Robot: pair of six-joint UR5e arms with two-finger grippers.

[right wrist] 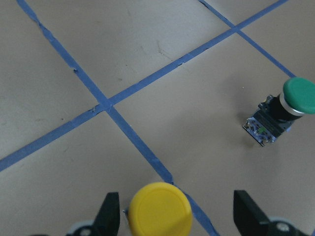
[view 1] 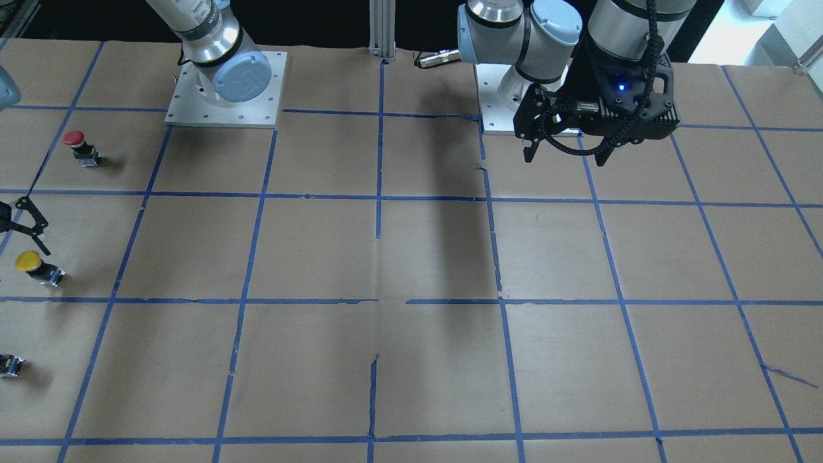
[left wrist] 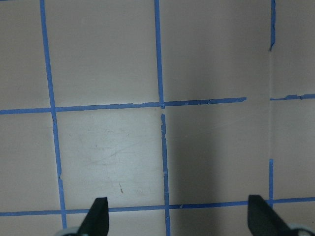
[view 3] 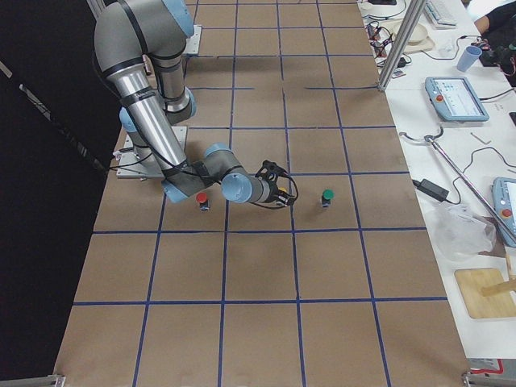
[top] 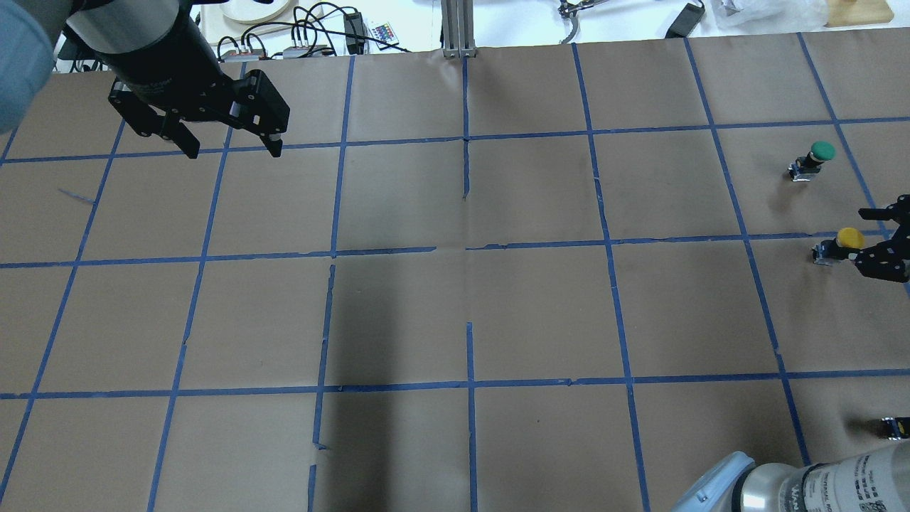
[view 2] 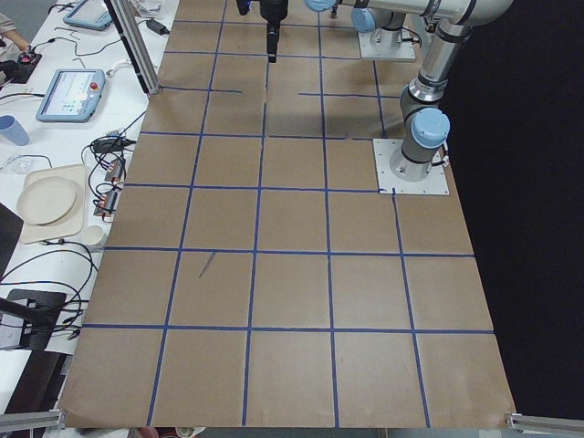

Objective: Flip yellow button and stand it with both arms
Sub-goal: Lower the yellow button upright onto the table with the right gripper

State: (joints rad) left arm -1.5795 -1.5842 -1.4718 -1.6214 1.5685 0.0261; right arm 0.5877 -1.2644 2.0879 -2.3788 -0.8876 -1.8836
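We have the right gripper (right wrist: 176,201) down low well in from the edge of the desk (view 1: 411,257). Its fingers are spread apart with the yellow button (view 1: 31,262) between them. The button stands upright, its base resting on the paper, and in the wrist view its cap fills the gap between the fingers. We cannot tell from these views whether either finger touches it.

The step in hand looks like letting go of the button. We should keep the cap centred between the fingers while opening, since the button can tip over under a sideways push.

The left gripper (view 1: 567,156) hangs high over the opposite side of the desk, its fingers also apart and holding nothing. It is well away from the button.

A green button (right wrist: 283,110) lies near, just beyond the yellow one, and a red button (view 1: 76,140) lies on the other side, toward the robot's base. Neither sits between the fingers, but a wide sweep could knock them. A blue tape line (right wrist: 147,152) runs under the cap.
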